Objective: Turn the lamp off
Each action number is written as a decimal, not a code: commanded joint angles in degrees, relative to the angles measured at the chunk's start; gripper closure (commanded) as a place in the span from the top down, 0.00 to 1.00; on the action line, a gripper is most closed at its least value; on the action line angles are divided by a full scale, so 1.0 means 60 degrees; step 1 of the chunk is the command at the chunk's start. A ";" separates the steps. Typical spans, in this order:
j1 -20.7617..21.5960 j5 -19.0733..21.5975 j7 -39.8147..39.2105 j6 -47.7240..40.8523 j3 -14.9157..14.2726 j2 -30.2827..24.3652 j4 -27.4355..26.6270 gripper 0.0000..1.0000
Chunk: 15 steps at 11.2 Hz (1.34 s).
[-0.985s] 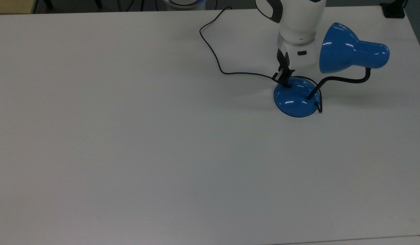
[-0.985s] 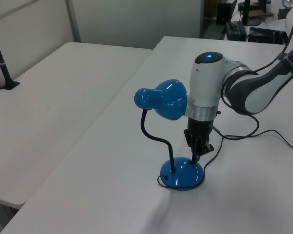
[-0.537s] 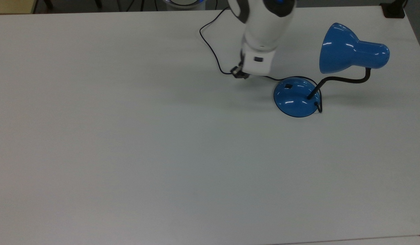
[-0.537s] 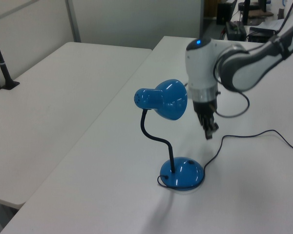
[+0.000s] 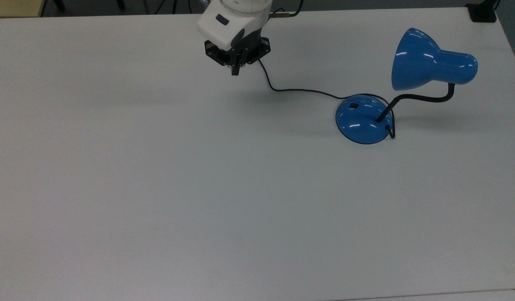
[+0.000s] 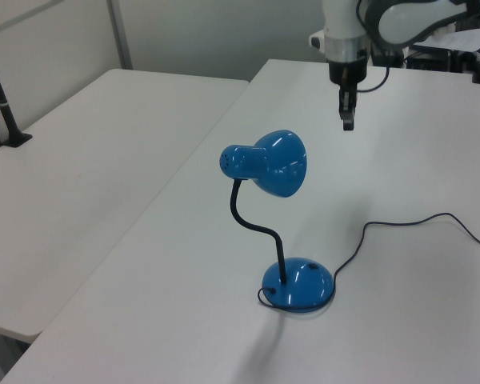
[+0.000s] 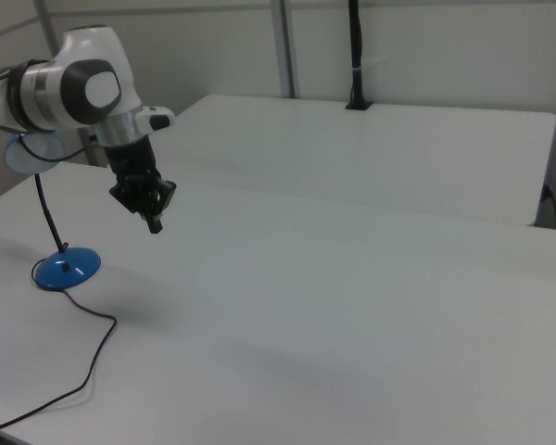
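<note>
A second ago my gripper point(image 5: 235, 69) sat pressed on the switch point(image 5: 353, 105) of the lamp point(image 5: 364, 119); now it hangs high and well away, toward the top view's upper left, fingers pinched together on nothing. I read this as the press done and the arm retreating. No glow shows at the shade point(image 6: 276, 164), so I judge the lamp off.

The lamp stands near the top view's right side of the table point(image 5: 157, 188), its base flat, its shade tipped sideways on the bent neck point(image 5: 420, 98). The cord point(image 5: 299, 90) runs from the base back under the gripper. Open tabletop lies all around; the cord is the lone snag risk if I descend here.
</note>
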 commanded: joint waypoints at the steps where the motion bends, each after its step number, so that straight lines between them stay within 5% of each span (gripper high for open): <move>1: -0.0289 -0.0012 0.0497 -0.0354 -0.0372 -0.0339 0.0608 0.08; 3: 0.0439 -0.0012 0.0526 -0.0851 -0.1394 -0.0324 0.1064 0.14; 4: 0.0748 0.0046 0.0526 -0.0853 -0.1806 -0.0353 0.1066 0.29; 5: 0.0737 0.0061 0.0483 -0.0882 -0.1868 -0.0440 0.1080 0.53; 6: 0.0693 0.0105 0.0526 -0.0883 -0.1868 -0.0456 0.1109 0.95; 11: 0.0211 0.1085 0.0424 -0.1277 -0.1927 -0.0821 0.1139 1.00; 15: 0.0121 0.1087 0.0453 -0.1264 -0.1927 -0.0778 0.1447 1.00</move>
